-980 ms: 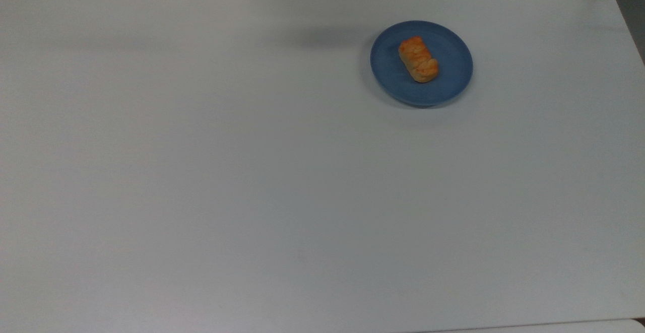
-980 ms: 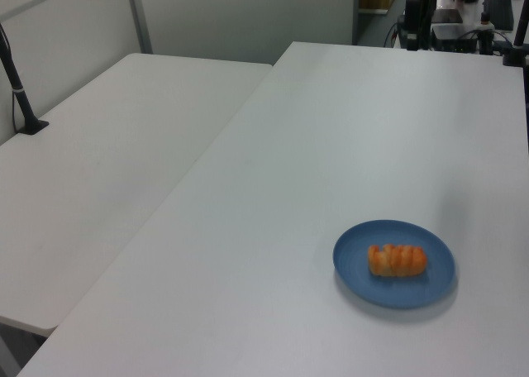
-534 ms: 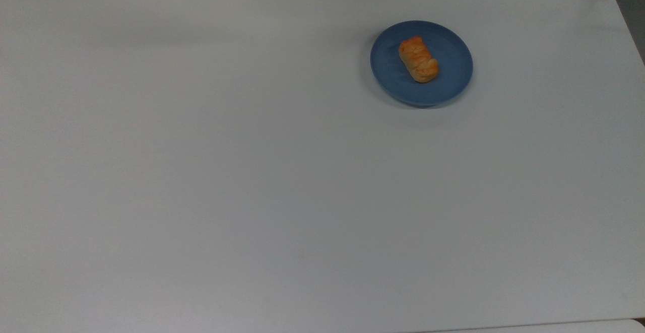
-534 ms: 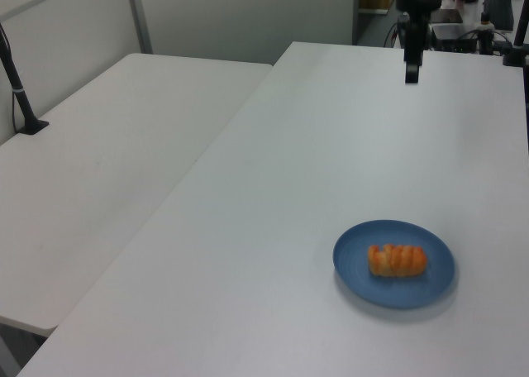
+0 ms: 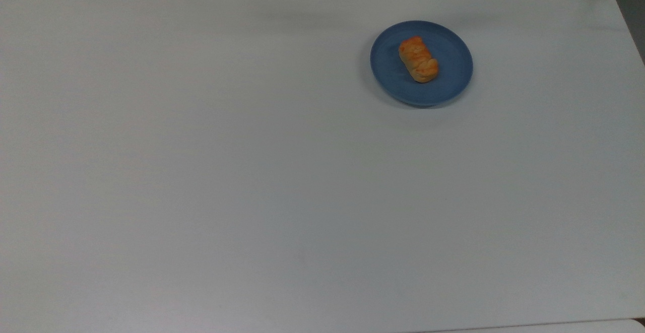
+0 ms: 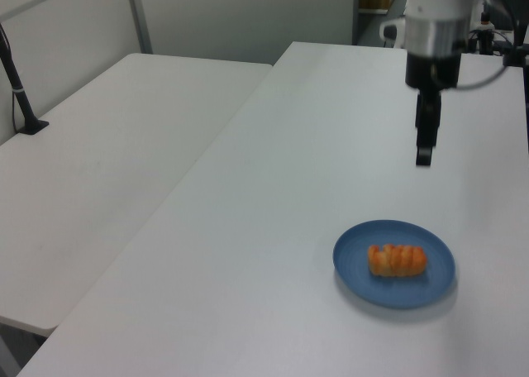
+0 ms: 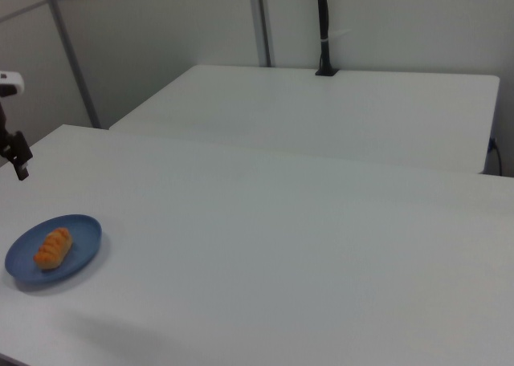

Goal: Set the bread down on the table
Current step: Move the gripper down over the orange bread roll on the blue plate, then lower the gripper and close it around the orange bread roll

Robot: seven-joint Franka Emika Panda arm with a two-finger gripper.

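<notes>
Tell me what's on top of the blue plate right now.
Just the bread, lying on its side near the middle of the blue plate. The plate's surface under the bread is covered, so nothing can be told there.

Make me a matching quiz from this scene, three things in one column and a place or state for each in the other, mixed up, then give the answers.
Things:
1. bread
2. blue plate
3. gripper

Places or states:
A. rests directly on the white table
B. hangs in the air above the table, beyond the plate in the left view
C. lies on the plate, nothing touching it

Pairs: 1-C, 2-A, 3-B
</notes>
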